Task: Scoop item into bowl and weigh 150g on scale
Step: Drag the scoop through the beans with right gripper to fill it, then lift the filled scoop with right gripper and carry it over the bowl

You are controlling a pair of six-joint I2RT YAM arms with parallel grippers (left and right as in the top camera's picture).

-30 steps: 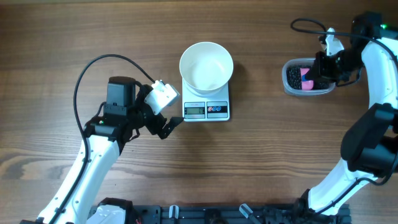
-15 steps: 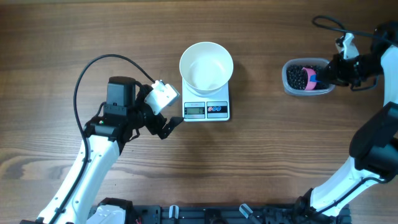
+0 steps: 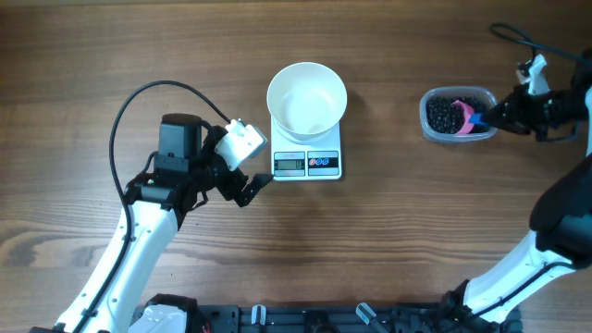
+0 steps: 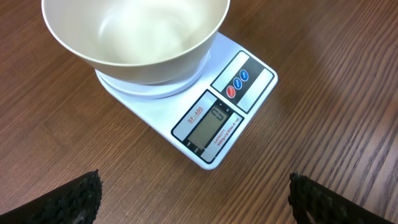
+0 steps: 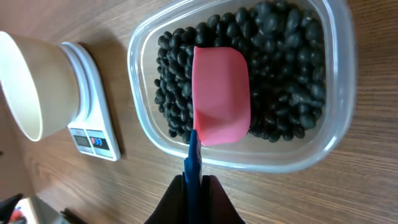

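Right fingers [image 5: 173,208] are pinched shut on the thin blue handle [image 5: 194,155] of a pink plastic scoop [image 5: 221,93]. Its cup lies over the heap of small round black beans [image 5: 280,50] inside a clear rounded-rectangular plastic tub [image 5: 339,118]. Only the cup's smooth pink back shows, so whether it holds any beans cannot be told. The left fingers [image 4: 68,199] are spread wide with nothing between them, hovering over the wooden table [image 4: 348,93] just in front of the small flat white square kitchen scale [image 4: 205,140].

A round plain white bowl [image 3: 306,97] sits on the scale's platform and looks empty, so by my reading no beans have been weighed yet. The tub stands well apart from it, on the robot's right.

The beans look hard, smooth and loose. Each one is light, but together they should roll freely and spill from a cup that tips. The scoop looks stiff and light. The grip is on the narrow handle, which gives reach but probably little resistance to twisting, so the cup should be kept level while crossing the bare table to the bowl. The thin-walled tub may slide when the scoop is pushed into the heap. The bowl only rests on the scale, and a knock on its rim could shift it and upset the reading.
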